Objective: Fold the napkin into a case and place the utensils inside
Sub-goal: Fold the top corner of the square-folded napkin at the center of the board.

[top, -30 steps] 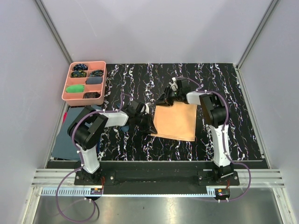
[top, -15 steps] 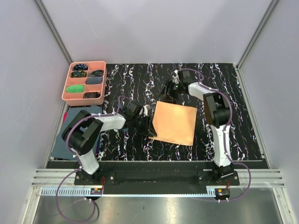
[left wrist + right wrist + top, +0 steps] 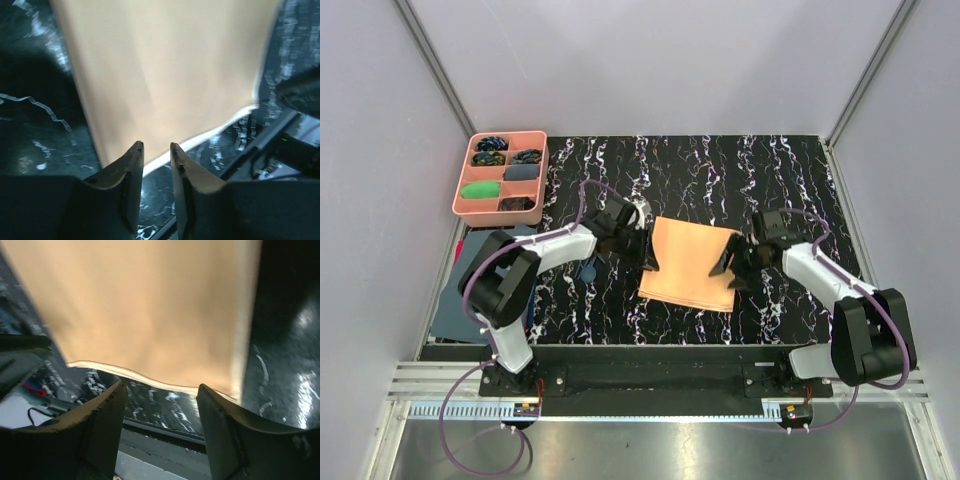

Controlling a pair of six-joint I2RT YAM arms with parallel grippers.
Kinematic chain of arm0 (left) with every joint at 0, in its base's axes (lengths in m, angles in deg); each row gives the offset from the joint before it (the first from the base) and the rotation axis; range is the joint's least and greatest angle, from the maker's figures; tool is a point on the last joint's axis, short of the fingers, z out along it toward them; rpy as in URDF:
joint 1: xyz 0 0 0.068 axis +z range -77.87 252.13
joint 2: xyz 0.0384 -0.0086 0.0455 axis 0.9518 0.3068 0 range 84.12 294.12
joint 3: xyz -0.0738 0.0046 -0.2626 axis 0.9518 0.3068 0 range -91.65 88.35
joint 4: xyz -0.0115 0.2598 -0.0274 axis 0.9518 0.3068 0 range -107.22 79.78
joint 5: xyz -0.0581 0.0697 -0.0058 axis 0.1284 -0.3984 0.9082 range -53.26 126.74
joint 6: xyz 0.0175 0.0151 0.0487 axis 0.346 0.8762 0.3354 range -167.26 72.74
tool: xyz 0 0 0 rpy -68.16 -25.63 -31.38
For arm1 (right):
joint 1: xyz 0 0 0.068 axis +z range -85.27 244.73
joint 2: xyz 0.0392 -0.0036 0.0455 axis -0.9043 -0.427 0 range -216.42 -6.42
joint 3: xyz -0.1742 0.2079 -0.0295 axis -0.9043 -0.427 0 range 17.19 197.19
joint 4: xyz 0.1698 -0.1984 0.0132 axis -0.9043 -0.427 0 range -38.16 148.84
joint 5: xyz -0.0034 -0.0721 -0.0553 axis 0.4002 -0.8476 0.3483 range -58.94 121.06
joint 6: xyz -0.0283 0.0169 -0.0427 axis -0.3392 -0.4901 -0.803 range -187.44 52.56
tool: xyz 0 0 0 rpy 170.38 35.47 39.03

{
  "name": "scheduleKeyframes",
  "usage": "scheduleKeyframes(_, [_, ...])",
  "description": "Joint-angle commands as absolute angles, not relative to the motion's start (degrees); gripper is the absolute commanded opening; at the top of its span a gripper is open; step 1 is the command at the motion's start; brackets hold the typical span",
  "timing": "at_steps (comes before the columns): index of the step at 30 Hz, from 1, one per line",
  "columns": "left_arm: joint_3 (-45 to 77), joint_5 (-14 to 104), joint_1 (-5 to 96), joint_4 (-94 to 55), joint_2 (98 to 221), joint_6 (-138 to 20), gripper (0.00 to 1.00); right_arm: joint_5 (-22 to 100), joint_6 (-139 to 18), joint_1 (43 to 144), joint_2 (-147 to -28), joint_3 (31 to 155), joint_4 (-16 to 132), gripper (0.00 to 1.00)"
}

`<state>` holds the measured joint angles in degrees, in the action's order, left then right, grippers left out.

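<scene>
Napkin [image 3: 690, 262] lies folded at mid-frame, between the arms. Left gripper [image 3: 649, 259] sits at its left edge, jaws narrowly apart and empty; right gripper [image 3: 726, 271] at its right edge, jaws wide, equally near.

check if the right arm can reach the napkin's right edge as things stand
Probably yes: the right gripper hangs open just beside the napkin, at its right edge, and nothing lies between them.
</scene>
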<state>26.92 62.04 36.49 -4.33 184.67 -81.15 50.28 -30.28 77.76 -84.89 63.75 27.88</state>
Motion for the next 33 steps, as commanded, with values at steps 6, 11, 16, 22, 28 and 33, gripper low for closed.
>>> scheduleKeyframes(6, [32.79,57.13,34.87,-5.96,187.22,-80.91,0.23,41.79,-22.62,77.82,-79.1,54.72,26.15,0.57])
scheduleKeyframes(11, [35.53,57.22,33.99,-7.9,185.81,-82.32,0.22,40.2,-23.06,77.73,-78.49,52.79,25.36,0.52])
scheduleKeyframes(16, [35.97,57.04,33.64,-7.99,185.72,-82.5,0.22,35.55,-24.29,77.82,-75.94,52.79,21.85,0.52])
scheduleKeyframes(22, [36.06,57.3,33.55,-7.99,185.9,-82.5,0.22,34.22,-24.46,77.3,-75.41,51.38,21.66,0.51])
scheduleKeyframes(28, [36.58,57.74,33.2,-8.51,185.63,-82.94,0.21,34.66,-23.15,77.29,-75.06,50.24,23.77,0.42])
scheduleKeyframes(33, [36.93,58.01,32.93,-8.87,185.72,-83.2,0.2,35.19,-22.36,77.29,-74.8,49.8,24.83,0.38])
